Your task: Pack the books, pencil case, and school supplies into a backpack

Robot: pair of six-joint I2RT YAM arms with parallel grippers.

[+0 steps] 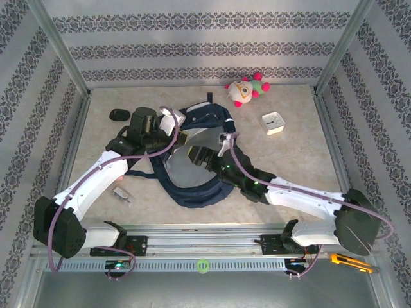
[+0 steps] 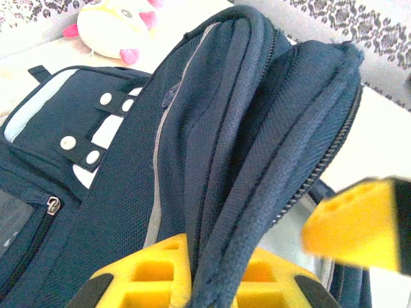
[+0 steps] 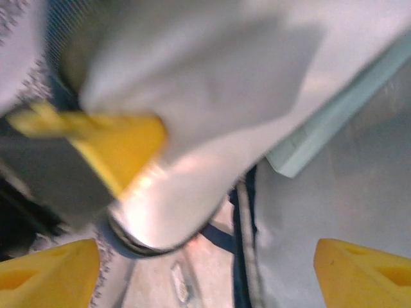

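The navy-blue backpack (image 1: 196, 191) lies open in the middle of the table. My left gripper (image 1: 180, 136) is shut on the backpack's padded zipper rim (image 2: 244, 115) and holds it up, the yellow fingers (image 2: 151, 266) pinching the fabric. My right gripper (image 1: 204, 156) is at the mouth of the bag, open, its yellow fingertips (image 3: 366, 273) wide apart with nothing between them. The pale mint-green pencil case (image 3: 327, 131) rests against the grey lining (image 3: 334, 212) just beyond it. The books are out of view.
A plush toy (image 1: 246, 88) and a square white clock (image 1: 273, 122) sit at the back right. A black oval object (image 1: 117, 115) lies at the back left. A small pale item (image 1: 122, 192) lies beside the left arm. A yellow knife (image 1: 350, 262) rests on the front rail.
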